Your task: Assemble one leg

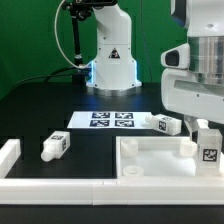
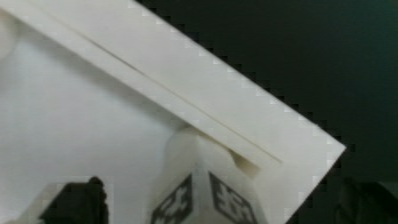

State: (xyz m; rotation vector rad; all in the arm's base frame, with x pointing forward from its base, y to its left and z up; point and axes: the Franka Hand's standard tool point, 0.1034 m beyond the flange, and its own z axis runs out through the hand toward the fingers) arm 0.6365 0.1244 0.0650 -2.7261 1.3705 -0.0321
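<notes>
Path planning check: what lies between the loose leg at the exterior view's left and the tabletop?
Nothing. The exterior view shows only bare black table between that leg and the tabletop.

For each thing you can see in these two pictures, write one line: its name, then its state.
hand: low over the tabletop's corner at the exterior view's right, open around a leg.
third leg: upright against the tabletop.
tabletop: flat on the table.
two loose legs: lying on their sides.
marker board: flat.
</notes>
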